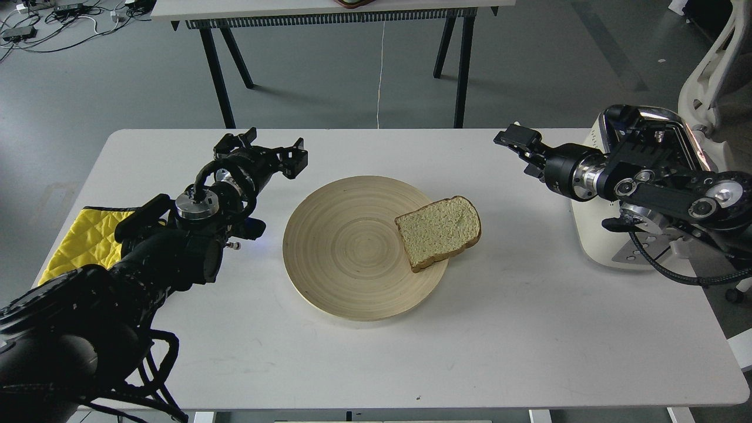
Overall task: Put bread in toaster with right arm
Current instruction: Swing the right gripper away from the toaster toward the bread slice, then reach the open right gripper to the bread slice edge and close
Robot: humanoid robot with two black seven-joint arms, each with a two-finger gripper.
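The bread (439, 231), a pale slice with a brown crust, lies flat on the right edge of the round wooden plate (346, 258). The cream-white toaster (593, 238) with a chrome top stands at the table's right edge, mostly hidden behind my right arm. My right gripper (523, 151) hovers above the table, up and to the right of the bread and left of the toaster. It is seen side-on, its fingers apart and empty. My left gripper (267, 150) is open and empty, left of the plate's far rim.
A yellow quilted cloth (88, 241) lies at the table's left edge under my left arm. A second table on black legs (223, 64) stands behind. A white chair (711, 59) is at the far right, and a white cord (380, 70) hangs behind.
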